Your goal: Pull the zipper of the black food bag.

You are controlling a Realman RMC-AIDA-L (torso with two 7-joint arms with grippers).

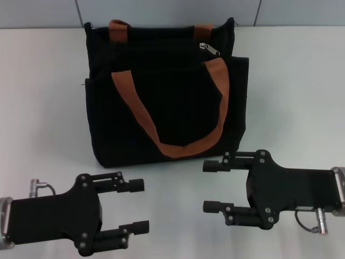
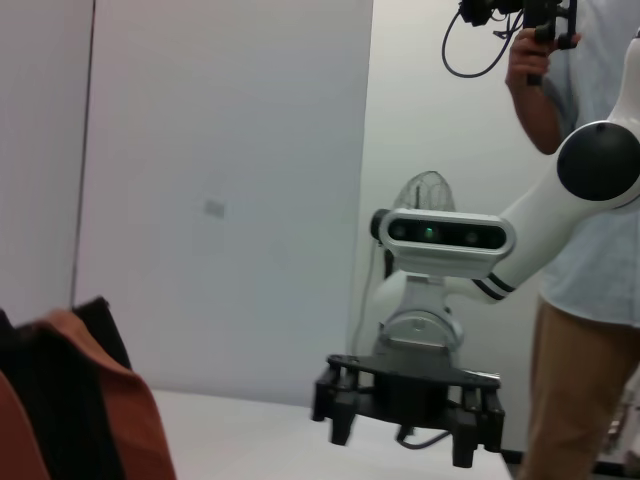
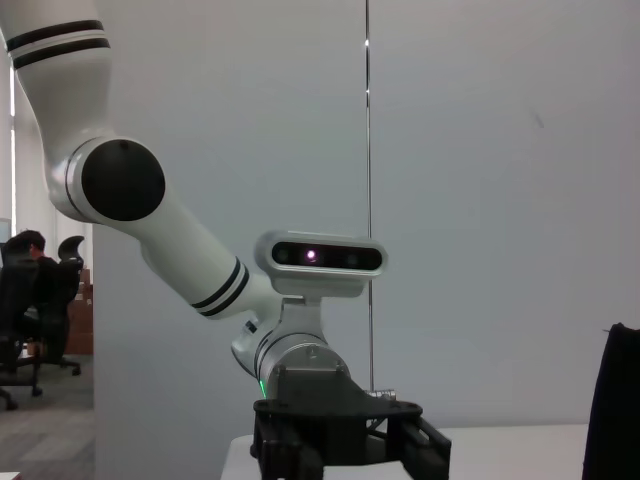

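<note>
The black food bag (image 1: pixel 161 91) stands on the white table, at its middle toward the back, with two orange-brown handles. Its small silver zipper pull (image 1: pixel 209 49) sits at the upper right of the bag's front. My left gripper (image 1: pixel 143 206) is open and empty, low at the front left, pointing right, in front of the bag. My right gripper (image 1: pixel 211 186) is open and empty at the front right, pointing left, just below the bag's lower right corner. The bag's edge (image 2: pixel 60 400) shows in the left wrist view, and the right gripper (image 2: pixel 405 430) appears there too.
The white table (image 1: pixel 43 108) stretches to both sides of the bag. A grey wall runs along the back. A person (image 2: pixel 590 300) stands behind the right arm in the left wrist view. The left gripper (image 3: pixel 340 450) and a bag edge (image 3: pixel 618 400) show in the right wrist view.
</note>
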